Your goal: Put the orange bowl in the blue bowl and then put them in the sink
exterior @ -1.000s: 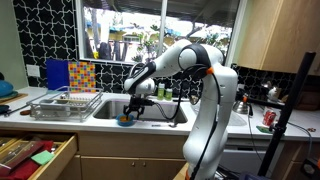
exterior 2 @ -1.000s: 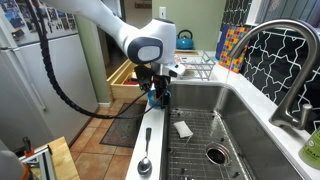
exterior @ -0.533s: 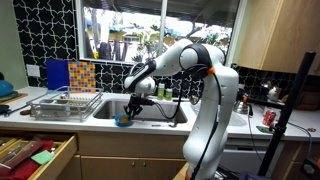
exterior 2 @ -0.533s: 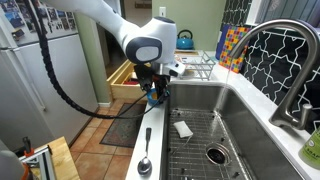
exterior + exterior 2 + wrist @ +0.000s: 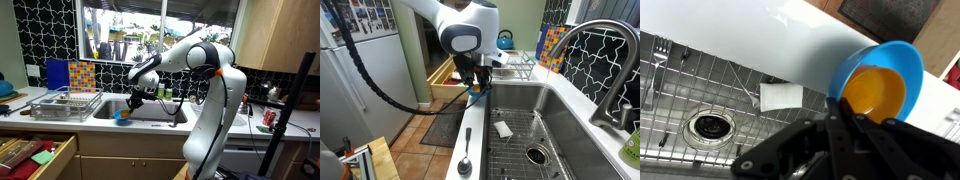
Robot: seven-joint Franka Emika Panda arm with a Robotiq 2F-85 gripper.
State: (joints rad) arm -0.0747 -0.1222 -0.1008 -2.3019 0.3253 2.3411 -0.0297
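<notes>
**At the sink's front rim: nested bowls in the gripper's pinch**

At the front rim of the large rectangular stainless-steel sink (image 5: 535,100), the black two-fingered gripper (image 5: 838,112) is clamped on the edge of the small round bright-blue plastic bowl (image 5: 902,58). The smaller bright-orange plastic bowl (image 5: 872,92) sits inside it. Whether the pair clears the rim cannot be told. Inside the sink, a white folded piece (image 5: 780,96) lies on the wire grid (image 5: 700,85) near the round drain (image 5: 710,126). A metal fork (image 5: 658,58) lies well apart, with open grid between.

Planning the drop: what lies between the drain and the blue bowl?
In the wrist view, a small white object lies on the wire grid between the drain and the blue bowl.
</notes>
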